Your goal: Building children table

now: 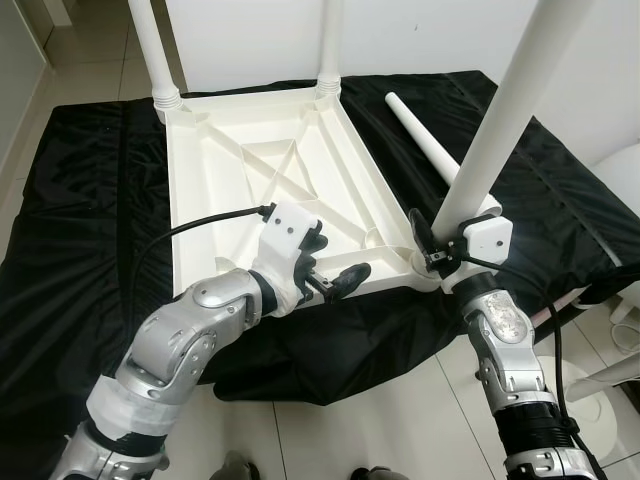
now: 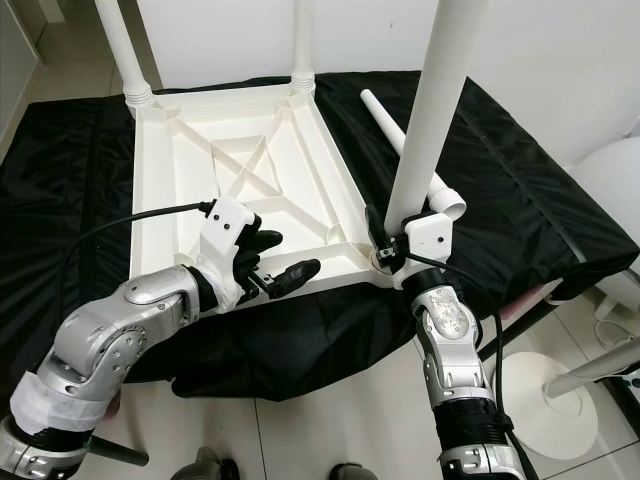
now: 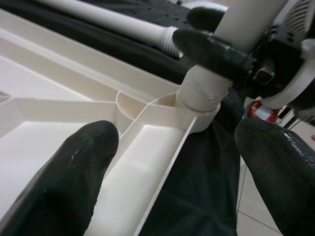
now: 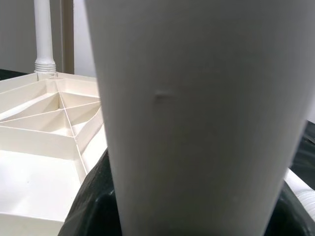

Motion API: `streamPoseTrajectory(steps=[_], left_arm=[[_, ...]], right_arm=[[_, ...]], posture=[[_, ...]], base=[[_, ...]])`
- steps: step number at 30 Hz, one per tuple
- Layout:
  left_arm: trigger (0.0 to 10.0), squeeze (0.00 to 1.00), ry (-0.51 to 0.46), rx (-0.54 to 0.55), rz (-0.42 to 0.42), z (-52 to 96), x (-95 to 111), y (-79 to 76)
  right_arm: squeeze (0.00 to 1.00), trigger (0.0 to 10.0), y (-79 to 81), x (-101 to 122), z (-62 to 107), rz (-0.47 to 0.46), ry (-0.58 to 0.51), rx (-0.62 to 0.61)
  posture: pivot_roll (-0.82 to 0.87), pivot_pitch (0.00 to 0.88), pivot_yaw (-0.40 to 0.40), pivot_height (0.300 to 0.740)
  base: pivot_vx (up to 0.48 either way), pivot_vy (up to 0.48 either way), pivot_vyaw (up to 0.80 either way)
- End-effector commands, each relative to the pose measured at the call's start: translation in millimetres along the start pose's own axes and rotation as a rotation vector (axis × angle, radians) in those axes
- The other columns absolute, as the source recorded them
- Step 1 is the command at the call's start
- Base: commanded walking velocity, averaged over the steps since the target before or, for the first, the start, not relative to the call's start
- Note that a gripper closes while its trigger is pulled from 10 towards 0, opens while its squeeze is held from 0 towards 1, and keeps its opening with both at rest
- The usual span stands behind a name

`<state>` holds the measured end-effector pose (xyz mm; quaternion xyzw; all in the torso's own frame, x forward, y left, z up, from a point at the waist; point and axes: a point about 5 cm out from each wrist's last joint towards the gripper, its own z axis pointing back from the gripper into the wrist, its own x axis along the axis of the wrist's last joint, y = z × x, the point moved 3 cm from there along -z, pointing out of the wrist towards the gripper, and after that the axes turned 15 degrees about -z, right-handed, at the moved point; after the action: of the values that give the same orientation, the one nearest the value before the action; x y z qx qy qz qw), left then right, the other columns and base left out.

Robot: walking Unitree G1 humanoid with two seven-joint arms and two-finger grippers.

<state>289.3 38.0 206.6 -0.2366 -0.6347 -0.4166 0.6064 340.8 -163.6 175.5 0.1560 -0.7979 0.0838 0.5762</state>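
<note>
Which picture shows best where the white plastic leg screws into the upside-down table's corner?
The left wrist view: the white plastic leg's ribbed base sits in the corner socket up close. Both eye views show the joint small, beside the right gripper clamped on the leg. The right wrist view shows the leg's plain shaft.

You get bright, even indoor light, soft shadows. Head views sharp; white table top [image 1: 270, 190] near glare, black cloth [image 1: 90, 200] crushed dark. Wrist views: close fingers [image 3: 59, 182] and leg [image 4: 206, 118] blurred.
</note>
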Motion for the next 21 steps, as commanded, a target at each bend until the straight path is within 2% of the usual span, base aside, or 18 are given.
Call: streamPoseTrajectory(steps=[1,5,7,9,14,21], left_arm=[[10.0,0.00,-0.047,-0.187,-0.014,0.8,6.7,-17.9],[10.0,0.00,-0.055,-0.193,-0.007,1.9,10.3,-18.6],[10.0,0.00,-0.055,-0.193,-0.007,1.9,10.3,-18.6],[10.0,0.00,-0.056,-0.193,0.001,2.7,12.6,-18.5],[10.0,0.00,-0.061,-0.198,-0.001,3.7,16.1,-18.9],[10.0,0.00,-0.063,-0.204,-0.015,3.9,17.5,-22.8]], right_arm=[[0.00,10.0,-1.7,-35.0,13.8,-0.060,0.147,-0.018],[0.00,10.0,-2.4,-40.9,12.1,-0.126,0.165,-0.030],[0.00,10.0,-2.4,-40.9,12.1,-0.126,0.165,-0.030],[0.00,10.0,-5.7,-43.9,7.2,-0.187,0.189,-0.063],[0.00,10.0,-9.0,-53.5,2.4,-0.220,0.251,-0.089],[0.00,10.0,-10.8,-59.3,2.1,-0.227,0.277,-0.105]], posture=[[0.02,0.113,0.007,0.740],[0.02,0.113,0.005,0.740],[0.02,0.113,0.005,0.740],[0.02,0.115,0.003,0.740],[0.02,0.115,0.003,0.740],[0.03,0.118,-0.009,0.740]], base=[[0.000,0.000,0.00],[0.000,0.000,0.00],[0.000,0.000,0.00],[0.000,0.000,0.00],[0.000,0.000,0.00],[0.000,0.000,0.00]])
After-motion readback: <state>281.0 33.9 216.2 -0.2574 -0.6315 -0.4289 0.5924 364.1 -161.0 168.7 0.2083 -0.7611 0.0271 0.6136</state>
